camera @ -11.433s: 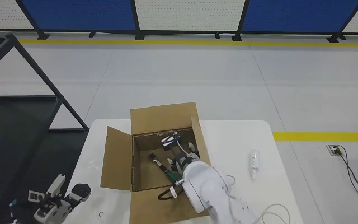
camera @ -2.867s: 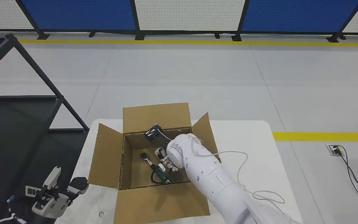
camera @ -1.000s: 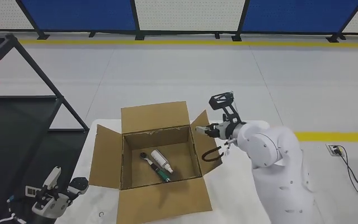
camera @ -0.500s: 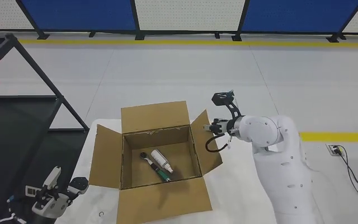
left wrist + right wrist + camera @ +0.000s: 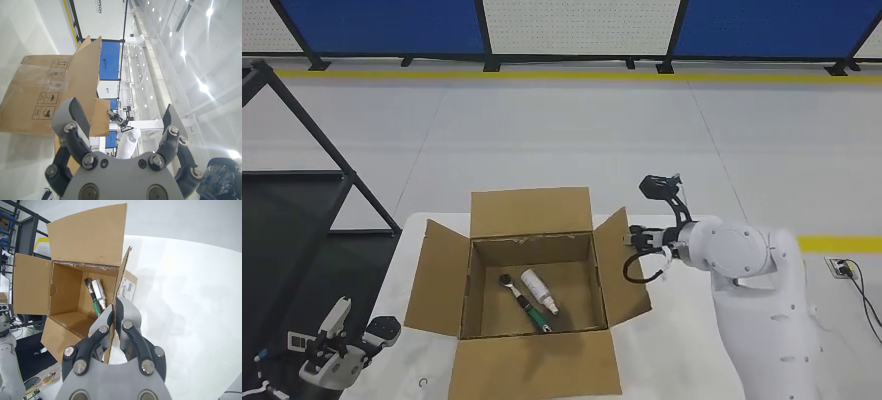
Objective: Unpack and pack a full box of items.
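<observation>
I'm pinching the right flap (image 5: 127, 283) of the open brown cardboard box (image 5: 532, 212) with my right gripper (image 5: 114, 308). The white bottle (image 5: 539, 290) and green-handled ratchet (image 5: 522, 302) are lying lengthwise inside, near the middle. My left gripper (image 5: 122, 109) is gaping beside the box.

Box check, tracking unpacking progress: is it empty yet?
Not empty. A green-handled ratchet and a white bottle lie on the floor of the box.
</observation>
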